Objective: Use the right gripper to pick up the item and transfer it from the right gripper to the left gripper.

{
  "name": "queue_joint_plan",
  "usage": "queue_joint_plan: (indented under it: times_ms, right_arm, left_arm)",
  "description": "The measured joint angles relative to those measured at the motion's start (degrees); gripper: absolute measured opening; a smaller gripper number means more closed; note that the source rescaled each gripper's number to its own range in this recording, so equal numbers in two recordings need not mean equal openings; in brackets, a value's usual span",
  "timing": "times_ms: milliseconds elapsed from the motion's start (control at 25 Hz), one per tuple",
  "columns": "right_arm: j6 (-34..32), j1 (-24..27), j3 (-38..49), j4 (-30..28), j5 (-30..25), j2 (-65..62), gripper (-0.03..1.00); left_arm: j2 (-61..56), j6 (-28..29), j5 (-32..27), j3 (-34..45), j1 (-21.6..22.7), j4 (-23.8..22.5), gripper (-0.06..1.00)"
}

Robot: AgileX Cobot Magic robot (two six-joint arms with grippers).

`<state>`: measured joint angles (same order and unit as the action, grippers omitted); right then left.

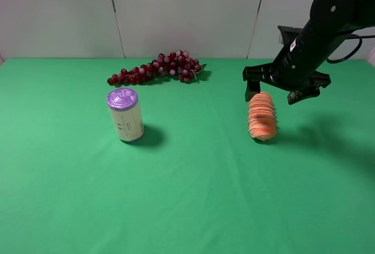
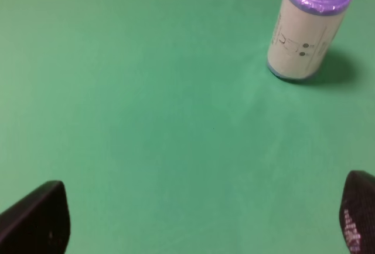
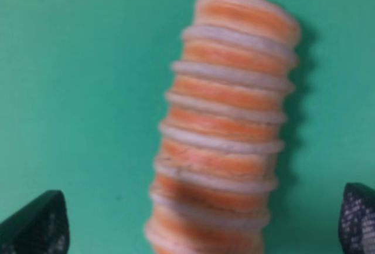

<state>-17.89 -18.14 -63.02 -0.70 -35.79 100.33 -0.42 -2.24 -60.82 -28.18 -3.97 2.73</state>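
The item, an orange loaf-like toy with cream spiral ridges (image 1: pixel 262 117), lies on the green table at centre right. It fills the right wrist view (image 3: pixel 225 131). My right gripper (image 1: pixel 274 92) is open and hovers just above the toy's far end, one finger to each side; its fingertips (image 3: pixel 35 227) show apart in the wrist view. My left gripper (image 2: pixel 199 222) is open over bare green cloth, its fingertips (image 2: pixel 38 219) wide apart. The left arm is out of the exterior high view.
A cream can with a purple lid (image 1: pixel 125 114) stands upright at centre left, also in the left wrist view (image 2: pixel 306 28). A dark red grape bunch (image 1: pixel 157 67) lies at the back centre. The green table (image 1: pixel 187 195) meets a pale wall behind.
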Motion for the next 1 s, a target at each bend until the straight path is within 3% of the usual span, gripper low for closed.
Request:
queue_joint_plan:
  times_ms: [280, 1000]
  right_arm:
    - [-5.35, 0.0, 0.0, -4.48, 2.42, 5.51, 1.0]
    - [-6.32, -1.42, 0.0, -1.24, 4.37, 10.02, 1.0]
  left_arm:
    - [0.0, 0.0, 0.0, 0.0, 0.0, 0.0, 0.91]
    - [0.0, 0.0, 0.0, 0.0, 0.0, 0.0, 0.91]
